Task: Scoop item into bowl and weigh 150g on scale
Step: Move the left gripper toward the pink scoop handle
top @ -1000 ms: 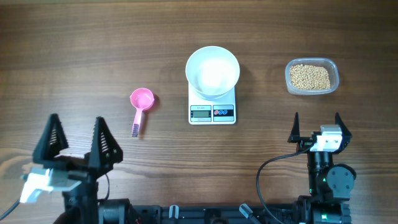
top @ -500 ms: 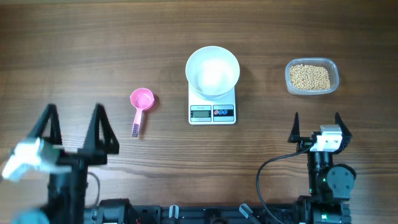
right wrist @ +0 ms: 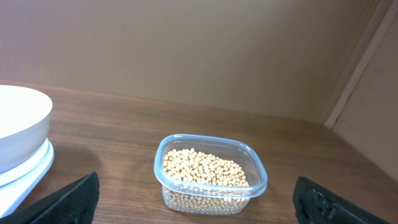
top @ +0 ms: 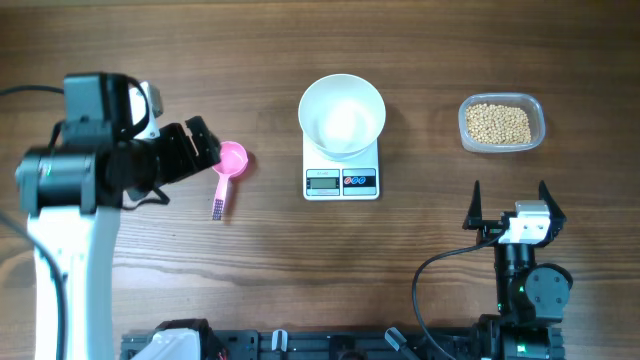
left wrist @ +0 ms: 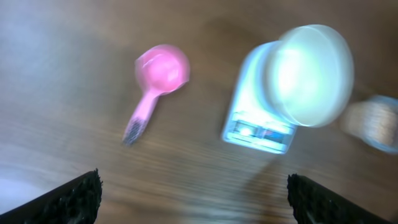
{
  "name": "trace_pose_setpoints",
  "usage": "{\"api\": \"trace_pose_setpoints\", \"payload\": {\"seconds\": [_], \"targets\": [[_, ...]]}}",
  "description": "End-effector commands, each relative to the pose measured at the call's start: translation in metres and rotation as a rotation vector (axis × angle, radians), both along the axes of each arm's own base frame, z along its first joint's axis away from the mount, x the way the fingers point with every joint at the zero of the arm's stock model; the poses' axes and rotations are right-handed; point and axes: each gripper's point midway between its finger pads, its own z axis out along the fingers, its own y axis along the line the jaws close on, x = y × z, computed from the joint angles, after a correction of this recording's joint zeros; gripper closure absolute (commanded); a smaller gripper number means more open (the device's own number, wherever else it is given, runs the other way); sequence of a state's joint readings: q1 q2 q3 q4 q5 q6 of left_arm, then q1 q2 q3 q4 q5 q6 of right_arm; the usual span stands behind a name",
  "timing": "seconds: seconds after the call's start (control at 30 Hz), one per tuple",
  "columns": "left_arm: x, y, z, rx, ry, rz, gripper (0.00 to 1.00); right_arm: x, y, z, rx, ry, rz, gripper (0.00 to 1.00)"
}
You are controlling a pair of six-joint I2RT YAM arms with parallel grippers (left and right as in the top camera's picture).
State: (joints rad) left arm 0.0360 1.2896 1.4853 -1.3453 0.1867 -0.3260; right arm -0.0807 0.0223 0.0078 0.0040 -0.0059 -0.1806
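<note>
One scale (top: pixel 342 182) bears the bowl (top: pixel 341 113); its display edge faces the robot.

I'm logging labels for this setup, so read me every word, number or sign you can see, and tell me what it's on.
Display of the kitchen scale: too small to read overhead, blurred in the left wrist view.
Button panel beside it: markings too small to read.
White bowl, pink scoop, clear plastic container: no text visible.
</note>
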Motion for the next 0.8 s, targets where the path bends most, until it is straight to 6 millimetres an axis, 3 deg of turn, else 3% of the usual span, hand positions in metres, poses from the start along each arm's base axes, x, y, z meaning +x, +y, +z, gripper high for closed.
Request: {"api": "trace_pose_setpoints", "payload": {"seconds": [0.0,0.17,0.37,0.53,0.77], "targets": [[0.002,0.043,-0.031,0.056,0.170,0.218,0.00,0.000,-0.001,-0.001,-0.003,0.001,-0.008,0.00],[0.001,0.065,-0.071,0.012,0.323,0.284,0.00,0.000,-0.001,-0.001,-0.003,0.001,-0.009,0.00],[0.006,0.037,-0.103,-0.189,0.316,0.037,0.00,0.000,-0.001,-0.001,-0.003,0.001,-0.008,0.00],[0.023,0.042,-0.135,-0.171,0.242,0.035,0.00,0.000,-0.001,-0.001,-0.003,0.001,-0.008,0.00],[0.021,0.035,-0.190,-0.239,0.360,0.006,0.00,0.000,-0.001,-0.001,-0.003,0.001,-0.008,0.00]]}}
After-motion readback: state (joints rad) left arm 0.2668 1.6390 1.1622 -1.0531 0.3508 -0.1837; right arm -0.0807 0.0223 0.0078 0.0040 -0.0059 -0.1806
